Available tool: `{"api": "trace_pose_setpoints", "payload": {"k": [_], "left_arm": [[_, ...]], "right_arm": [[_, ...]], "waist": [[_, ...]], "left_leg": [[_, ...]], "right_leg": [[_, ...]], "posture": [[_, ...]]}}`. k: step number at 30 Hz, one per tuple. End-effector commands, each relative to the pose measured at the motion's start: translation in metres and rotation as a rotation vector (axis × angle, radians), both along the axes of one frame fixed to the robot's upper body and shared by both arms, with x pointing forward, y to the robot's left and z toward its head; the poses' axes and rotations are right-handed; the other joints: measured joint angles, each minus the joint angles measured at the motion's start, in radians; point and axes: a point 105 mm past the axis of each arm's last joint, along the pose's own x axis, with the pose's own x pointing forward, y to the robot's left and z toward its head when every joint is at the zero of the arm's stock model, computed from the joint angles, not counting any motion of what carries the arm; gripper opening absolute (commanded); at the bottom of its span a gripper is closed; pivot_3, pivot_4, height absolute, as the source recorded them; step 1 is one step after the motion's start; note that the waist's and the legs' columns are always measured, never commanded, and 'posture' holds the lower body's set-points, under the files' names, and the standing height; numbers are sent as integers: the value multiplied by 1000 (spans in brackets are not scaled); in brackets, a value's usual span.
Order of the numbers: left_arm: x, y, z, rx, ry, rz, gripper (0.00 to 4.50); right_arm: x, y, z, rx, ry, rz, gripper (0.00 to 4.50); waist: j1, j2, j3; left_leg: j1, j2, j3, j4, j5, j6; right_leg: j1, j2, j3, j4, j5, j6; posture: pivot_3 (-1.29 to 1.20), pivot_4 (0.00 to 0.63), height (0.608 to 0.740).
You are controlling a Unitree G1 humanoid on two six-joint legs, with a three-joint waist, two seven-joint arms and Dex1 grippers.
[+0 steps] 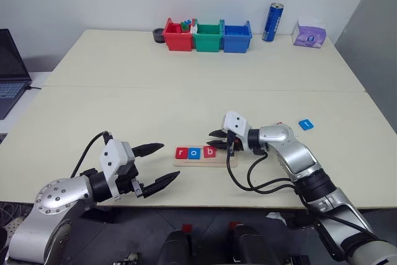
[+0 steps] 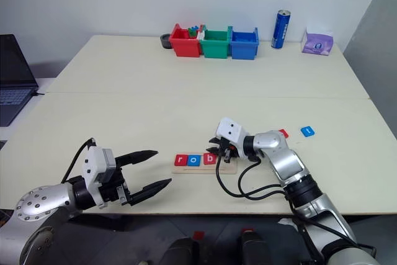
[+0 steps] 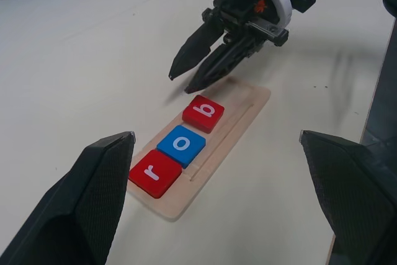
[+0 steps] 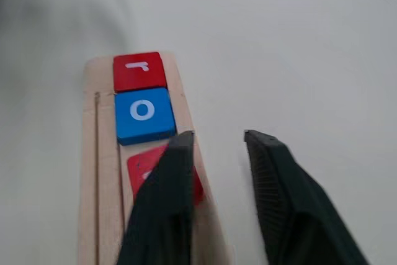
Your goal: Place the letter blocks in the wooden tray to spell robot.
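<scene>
The right gripper (image 3: 214, 69) hangs just above the free end of the wooden tray (image 1: 224, 161), its black fingers (image 4: 162, 197) drawn to a narrow gap with nothing between them, tips just past the red b block (image 3: 203, 113). In the tray's groove the red r block (image 3: 155, 172) and the blue o block (image 3: 181, 146) sit touching, with the b askew after a small gap, so three letters look placed and two remain. The tray's long axis runs left to right across the table (image 1: 186, 100), with its bare stretch on the robot's right, under the right gripper. The two loose tiles, a blue block (image 1: 305, 125) and a red one (image 2: 283, 133), lie farther right, well apart from the tray and much nearer the right arm. The left gripper (image 1: 156, 165) hovers left of the tray, jaws spread wide and empty.
</scene>
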Motion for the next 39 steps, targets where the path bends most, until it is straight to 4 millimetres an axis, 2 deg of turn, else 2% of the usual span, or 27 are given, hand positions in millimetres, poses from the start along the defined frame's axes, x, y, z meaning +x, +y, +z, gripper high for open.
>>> {"api": "trace_pose_setpoints", "payload": {"k": [1, 9, 18, 23, 39], "left_arm": [[-3, -4, 8, 11, -33, -17, 4500], [-4, -2, 8, 19, -34, -8, 4500], [-4, -1, 8, 21, -35, -8, 4500], [-3, -1, 7, 21, -36, -11, 4500], [-2, -1, 5, 25, -37, -15, 4500]], "right_arm": [[7, 7, 12, 6, -87, 13, 8], [7, 8, 8, -26, -116, 53, 8], [-5, 10, 1, -68, -146, 122, 8], [-6, 8, -2, -81, -159, 127, 8], [-16, 8, 1, -79, -150, 159, 8]], "waist": [[0, 0, 0], [-1, 0, 0], [0, 0, 0], [0, 0, 0], [0, 0, 1]], "left_leg": [[0, 0, 0, 0, 0, 0], [0, 0, 0, 0, 0, 0], [0, 0, 0, 0, 0, 0], [0, 0, 0, 0, 0, 0], [0, 0, 0, 0, 0, 0]], "right_leg": [[0, 0, 0, 0, 0, 0], [0, 0, 0, 0, 0, 0], [0, 0, 0, 0, 0, 0], [0, 0, 0, 0, 0, 0], [0, 0, 0, 0, 0, 0]], "posture": [[0, 150, 740], [0, 150, 740], [0, 150, 740], [0, 150, 740], [0, 150, 740]]}}
